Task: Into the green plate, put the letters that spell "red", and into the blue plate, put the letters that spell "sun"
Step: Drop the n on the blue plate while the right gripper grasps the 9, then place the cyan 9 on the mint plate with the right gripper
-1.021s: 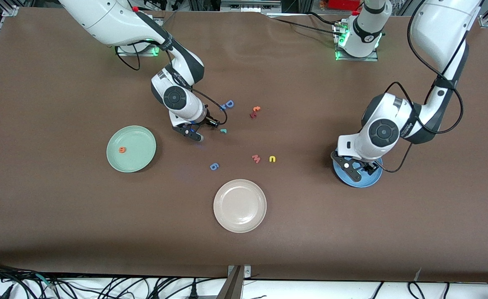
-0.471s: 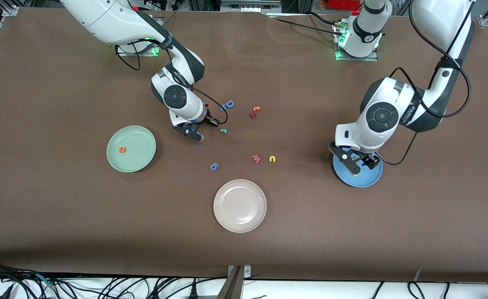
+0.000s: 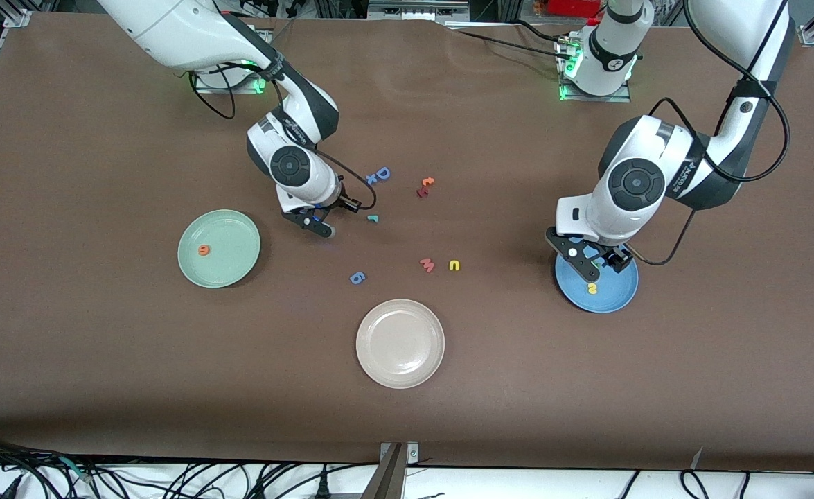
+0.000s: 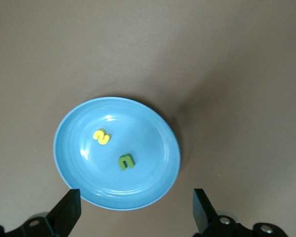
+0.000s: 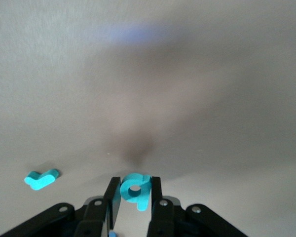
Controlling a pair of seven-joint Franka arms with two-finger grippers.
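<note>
The green plate (image 3: 219,248) lies toward the right arm's end of the table with the orange "e" (image 3: 203,250) in it; the blue plate (image 3: 596,283) at the left arm's end holds the yellow "s" (image 4: 101,137) and green "u" (image 4: 126,161). The right gripper (image 5: 133,197) pinches the teal "d" (image 5: 135,188) just above the table, beside the teal "r" (image 5: 41,178). To do this well, it should lift straight, carry level, and release low over the green plate. The left gripper (image 4: 133,212) hangs spread over the blue plate. Since a second ago, the right jaws have closed and the left gripper has risen, uncovering the "s". The yellow "n" (image 3: 454,265) remains on the table.
</note>
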